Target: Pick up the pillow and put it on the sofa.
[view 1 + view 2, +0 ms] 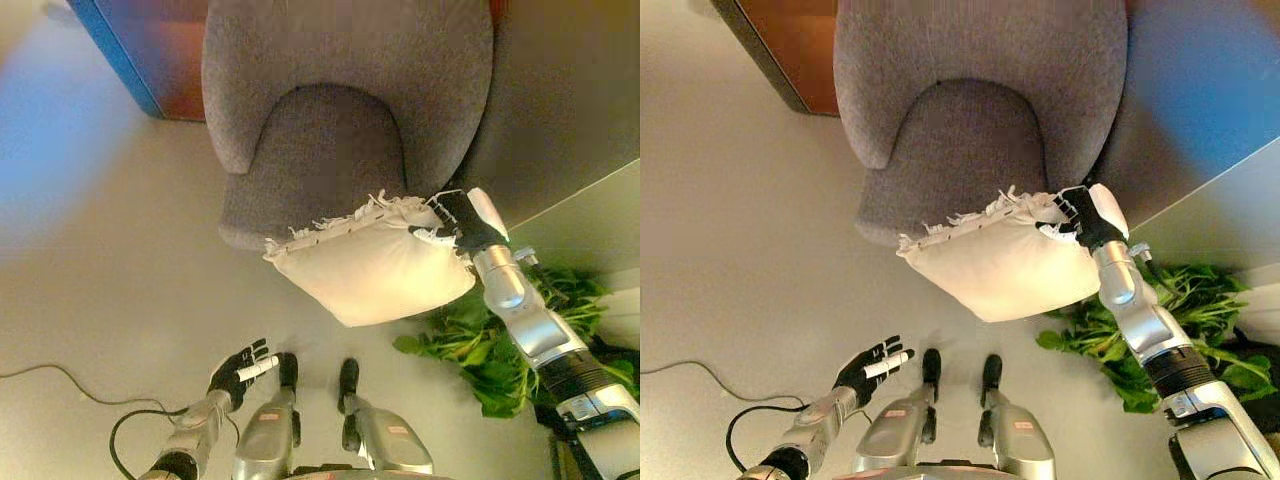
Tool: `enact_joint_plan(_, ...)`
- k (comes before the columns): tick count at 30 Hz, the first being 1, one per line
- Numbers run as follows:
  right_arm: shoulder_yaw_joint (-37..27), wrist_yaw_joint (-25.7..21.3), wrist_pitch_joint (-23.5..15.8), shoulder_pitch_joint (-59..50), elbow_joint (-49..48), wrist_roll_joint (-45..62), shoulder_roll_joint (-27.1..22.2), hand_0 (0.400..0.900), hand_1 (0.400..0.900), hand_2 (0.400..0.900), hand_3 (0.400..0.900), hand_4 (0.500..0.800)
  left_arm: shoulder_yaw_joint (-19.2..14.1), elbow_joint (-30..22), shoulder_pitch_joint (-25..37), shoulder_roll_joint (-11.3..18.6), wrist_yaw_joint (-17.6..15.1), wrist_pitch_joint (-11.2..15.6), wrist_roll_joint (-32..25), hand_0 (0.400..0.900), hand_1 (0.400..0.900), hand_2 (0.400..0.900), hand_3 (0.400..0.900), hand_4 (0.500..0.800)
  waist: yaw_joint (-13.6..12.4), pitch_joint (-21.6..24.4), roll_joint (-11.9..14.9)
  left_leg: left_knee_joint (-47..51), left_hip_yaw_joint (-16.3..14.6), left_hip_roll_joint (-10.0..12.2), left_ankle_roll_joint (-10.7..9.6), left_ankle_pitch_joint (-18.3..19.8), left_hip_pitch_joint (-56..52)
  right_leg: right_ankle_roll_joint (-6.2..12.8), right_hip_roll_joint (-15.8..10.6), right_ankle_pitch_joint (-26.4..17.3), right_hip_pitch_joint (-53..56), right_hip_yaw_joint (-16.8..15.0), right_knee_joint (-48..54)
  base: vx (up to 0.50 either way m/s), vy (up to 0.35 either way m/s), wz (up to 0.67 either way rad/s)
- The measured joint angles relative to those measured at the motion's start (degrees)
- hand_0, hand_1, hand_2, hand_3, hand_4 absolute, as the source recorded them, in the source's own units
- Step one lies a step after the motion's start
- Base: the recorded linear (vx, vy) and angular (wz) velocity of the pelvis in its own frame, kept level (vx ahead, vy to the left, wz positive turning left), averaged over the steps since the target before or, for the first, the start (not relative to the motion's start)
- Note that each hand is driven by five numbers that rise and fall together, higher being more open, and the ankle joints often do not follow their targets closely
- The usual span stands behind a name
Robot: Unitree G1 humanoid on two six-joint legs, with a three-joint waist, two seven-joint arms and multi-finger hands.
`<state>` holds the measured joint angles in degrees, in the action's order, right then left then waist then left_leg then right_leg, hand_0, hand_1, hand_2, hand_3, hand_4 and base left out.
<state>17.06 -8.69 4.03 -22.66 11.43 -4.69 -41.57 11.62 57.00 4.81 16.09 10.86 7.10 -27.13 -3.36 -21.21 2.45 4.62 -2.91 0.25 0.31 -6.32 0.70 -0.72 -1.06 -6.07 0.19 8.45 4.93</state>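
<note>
1. While the pale floor point(120, 280) spreads beneath, a grey sofa point(340, 110) stands ahead, its seat bare.
2. Green plant point(490, 350) lies near the right arm.
3. Cream fringed pillow point(370, 265) hangs over the sofa's front edge, pinched at its corner by the right hand point(450, 222).
4. Left hand point(240, 372) hovers low, fingers spread, holding nothing.

The pillow point(375, 268), pinched at its corner by the curled fingers of the right hand point(455, 222), was soft matt cream cloth with a frayed fringe along the edge beside those fingers. The sofa point(330, 110) beyond them looked like coarse grey woven fabric. The floor point(100, 300) under the left hand point(240, 372) was smooth and matt.
</note>
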Motion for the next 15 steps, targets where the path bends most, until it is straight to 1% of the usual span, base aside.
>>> enact_joint_plan(3,-0.06,2.07,0.07,-0.66,-0.86,0.23,-1.40,0.400,0.400,0.400,0.400,0.500,-0.01,1.14,-1.41,-0.22,0.44,-0.74,0.51,0.900,0.900,0.900,0.900,0.800,-0.03,3.64,0.29,0.04,0.27,-0.02,-0.25,0.47,-0.88,0.00,-0.02,0.46,1.00,0.20,0.01,0.03,0.011,0.09)
enact_joint_plan(6,-0.07,3.76,0.54,-1.50,-0.87,0.53,-2.27,0.400,0.400,0.400,0.400,0.500,-0.01,1.65,-2.91,-0.26,0.99,-0.92,0.55,0.900,0.900,0.900,0.900,0.800,-0.14,6.17,0.44,0.10,0.79,-0.11,-0.31,0.62,-1.57,0.36,-0.11,0.96,1.89,0.74,0.02,0.02,0.000,0.12)
enact_joint_plan(9,-0.05,5.40,2.02,-3.82,-0.86,2.29,-4.02,0.400,0.400,0.400,0.400,0.500,-0.01,1.89,-3.82,-0.29,1.11,-1.69,0.61,0.900,0.900,0.900,0.900,0.800,-0.44,7.70,0.47,0.23,1.35,-0.18,-0.29,0.65,-2.03,0.38,-0.17,1.09,2.62,1.41,0.03,0.03,0.004,0.14)
enact_joint_plan(12,0.20,6.38,3.41,-7.47,-0.77,3.63,-5.69,0.400,0.400,0.400,0.400,0.500,-0.01,3.36,-3.81,-0.34,1.33,-2.69,2.28,0.900,0.900,0.900,0.900,0.800,-1.19,8.72,0.41,0.03,1.57,-0.20,-0.28,0.63,-2.20,0.35,-0.17,1.12,2.85,1.60,0.03,0.03,0.006,0.18)
enact_joint_plan(13,0.83,6.70,4.28,-9.35,-0.23,4.60,-6.10,0.733,0.733,0.733,0.733,0.700,0.00,3.77,-3.77,-0.33,1.59,-3.22,2.61,0.900,0.900,0.900,0.900,0.800,-1.45,8.99,0.37,0.03,1.71,-0.21,-0.28,0.63,-2.36,0.33,-0.17,1.13,3.12,1.82,0.04,0.04,-0.007,0.20)
enact_joint_plan(14,2.08,7.06,5.41,-11.92,0.84,5.32,-6.58,0.900,0.900,0.900,0.900,0.800,0.02,4.39,-3.50,-0.34,1.89,-3.68,2.69,0.900,0.900,0.900,0.900,0.800,-1.49,9.02,0.34,0.03,2.02,-0.26,-0.29,0.63,-2.81,0.33,-0.19,1.22,3.70,2.03,0.04,0.04,-0.012,0.16)
enact_joint_plan(15,3.20,7.61,6.32,-14.01,2.03,5.76,-6.80,0.900,0.900,0.900,0.900,0.800,0.08,4.84,-3.46,-0.30,2.25,-3.84,2.68,0.900,0.900,0.900,0.900,0.800,-1.50,9.35,0.37,0.02,2.48,-0.30,-0.29,0.63,-3.01,0.32,-0.22,1.35,4.04,2.61,0.05,0.05,-0.024,0.21)
